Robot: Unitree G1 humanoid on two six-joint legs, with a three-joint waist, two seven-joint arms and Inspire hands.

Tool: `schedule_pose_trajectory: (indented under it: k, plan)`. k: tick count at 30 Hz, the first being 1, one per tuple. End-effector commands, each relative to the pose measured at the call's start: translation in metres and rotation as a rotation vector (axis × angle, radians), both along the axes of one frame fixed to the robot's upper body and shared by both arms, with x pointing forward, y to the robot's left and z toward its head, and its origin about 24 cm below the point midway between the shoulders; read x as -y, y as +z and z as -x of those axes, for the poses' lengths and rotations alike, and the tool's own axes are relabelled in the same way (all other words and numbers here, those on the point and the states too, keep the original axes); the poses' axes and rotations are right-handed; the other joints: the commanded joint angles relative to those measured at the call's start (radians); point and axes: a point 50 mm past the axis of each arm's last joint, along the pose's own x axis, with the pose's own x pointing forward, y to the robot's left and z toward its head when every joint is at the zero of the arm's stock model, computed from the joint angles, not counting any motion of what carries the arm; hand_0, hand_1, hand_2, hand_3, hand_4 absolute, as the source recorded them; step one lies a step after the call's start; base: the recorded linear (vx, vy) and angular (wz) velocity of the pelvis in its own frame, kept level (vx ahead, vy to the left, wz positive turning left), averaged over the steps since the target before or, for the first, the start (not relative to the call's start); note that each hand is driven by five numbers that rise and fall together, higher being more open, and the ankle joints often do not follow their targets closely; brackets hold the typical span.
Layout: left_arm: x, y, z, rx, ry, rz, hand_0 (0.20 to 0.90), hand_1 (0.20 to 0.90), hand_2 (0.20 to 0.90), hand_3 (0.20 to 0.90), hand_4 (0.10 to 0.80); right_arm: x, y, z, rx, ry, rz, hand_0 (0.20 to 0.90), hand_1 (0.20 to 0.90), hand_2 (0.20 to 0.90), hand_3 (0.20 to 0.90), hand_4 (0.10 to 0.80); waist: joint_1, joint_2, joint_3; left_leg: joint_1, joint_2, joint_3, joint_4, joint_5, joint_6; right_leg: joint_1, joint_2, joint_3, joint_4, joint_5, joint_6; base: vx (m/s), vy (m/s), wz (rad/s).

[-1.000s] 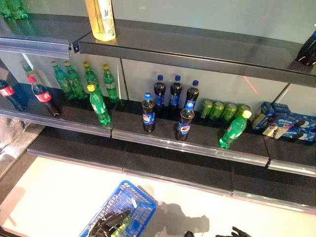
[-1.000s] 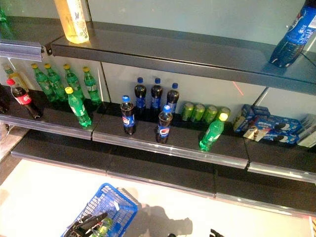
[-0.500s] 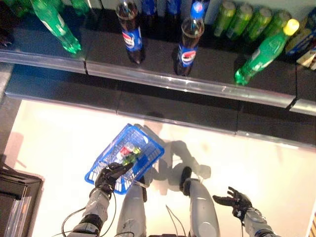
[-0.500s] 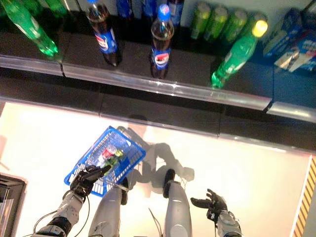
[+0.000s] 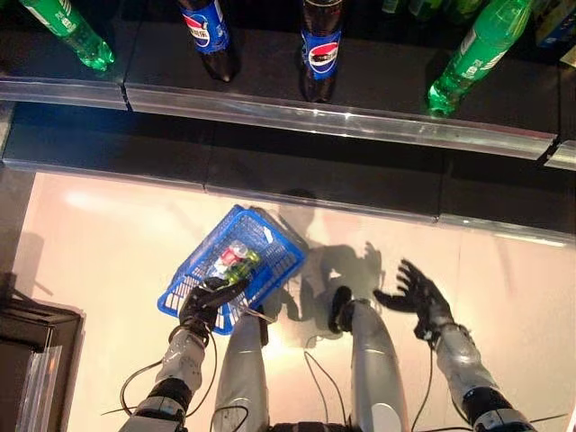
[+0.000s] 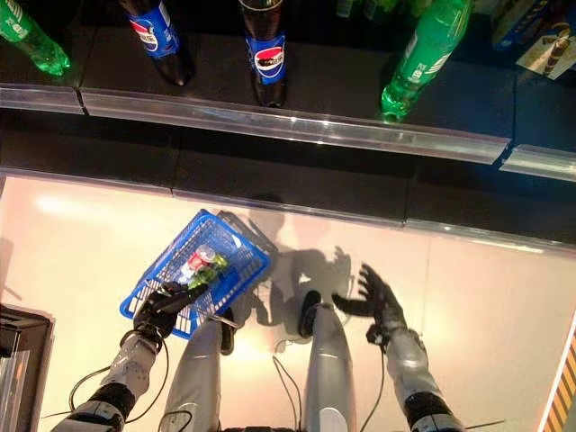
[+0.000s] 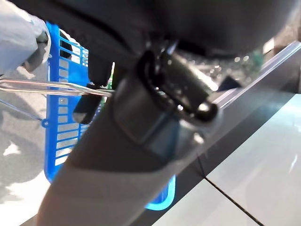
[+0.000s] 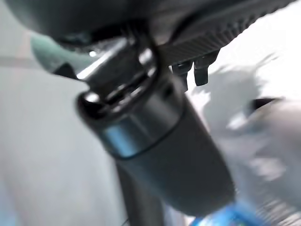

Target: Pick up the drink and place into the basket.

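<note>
A blue plastic basket hangs low in front of me over the pale floor. My left hand is shut on its wire handle. Inside the basket lie a green bottle and a clear bottle with a red label. My right hand floats to the basket's right, fingers spread, holding nothing. On the shelf ahead stand two dark cola bottles. Green soda bottles stand at the shelf's right and far left.
The shelf's metal front rail runs across the view, with a lower dark shelf under it. A black box stands on the floor at the lower left. Yellow-black striped tape marks the floor at the far right.
The camera has tilted further down, so the shelf sits higher in the picture. My right hand has lowered and moved inward with its fingers spread. The basket stays in my left hand.
</note>
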Motion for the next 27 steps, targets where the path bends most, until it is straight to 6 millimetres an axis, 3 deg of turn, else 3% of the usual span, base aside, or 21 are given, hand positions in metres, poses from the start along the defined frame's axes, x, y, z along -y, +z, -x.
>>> schedule_pose_trajectory:
  k: [1,4,12,15,21,27]
  plan:
    - [-0.034,0.006,0.031,0.075,0.044,-0.114,0.3,0.3,0.3,0.2,0.1,-0.003,0.027,-0.004,0.158,0.056,0.062,0.9,0.9,0.9,0.9,0.8,0.026,-0.005,-0.059,-0.024,-0.051,-0.018,-0.046,0.095,0.073,0.077,-0.039,0.007,-0.037,0.04,0.067,0.034,0.003,0.13]
    - [-0.032,0.003,0.035,0.063,0.033,-0.116,0.3,0.3,0.3,0.2,0.1,-0.027,0.065,-0.01,0.33,0.183,0.124,0.9,0.9,0.9,0.9,0.8,0.026,-0.006,-0.059,-0.018,-0.052,-0.02,-0.049,0.102,0.071,0.078,-0.044,0.006,-0.029,0.039,0.07,0.053,0.01,0.12]
    - [-0.029,0.0,0.038,0.056,0.011,-0.117,0.3,0.3,0.3,0.2,0.1,-0.05,0.13,-0.013,0.595,0.352,0.238,0.9,0.9,0.9,0.9,0.8,0.037,-0.004,-0.045,0.004,-0.056,-0.024,-0.083,0.127,0.066,0.106,-0.05,-0.003,-0.061,0.05,0.076,0.015,0.012,0.04]
    - [-0.029,-0.001,0.038,0.054,0.007,-0.119,0.3,0.3,0.3,0.2,0.1,-0.052,0.141,-0.013,0.644,0.362,0.25,0.9,0.9,0.9,0.9,0.8,0.04,-0.003,-0.041,0.009,-0.056,-0.025,-0.088,0.13,0.065,0.113,-0.051,-0.005,-0.066,0.052,0.077,0.009,-0.002,0.03]
    - [-0.029,-0.001,0.036,0.05,-0.018,-0.116,0.3,0.3,0.3,0.2,0.1,-0.059,0.194,-0.02,0.832,0.357,0.255,0.9,0.9,0.9,0.9,0.8,0.047,0.006,-0.03,0.019,-0.059,-0.024,-0.083,0.14,0.056,0.136,-0.06,-0.011,-0.073,0.049,0.076,0.021,0.013,0.01]
    - [-0.024,-0.003,0.038,0.039,-0.045,-0.115,0.3,0.3,0.3,0.2,0.1,-0.059,0.223,-0.024,0.94,0.312,0.276,0.9,0.9,0.9,0.9,0.8,0.061,0.014,-0.021,0.03,-0.065,-0.027,-0.081,0.151,0.055,0.156,-0.066,-0.02,-0.077,0.047,0.072,0.044,0.012,0.03]
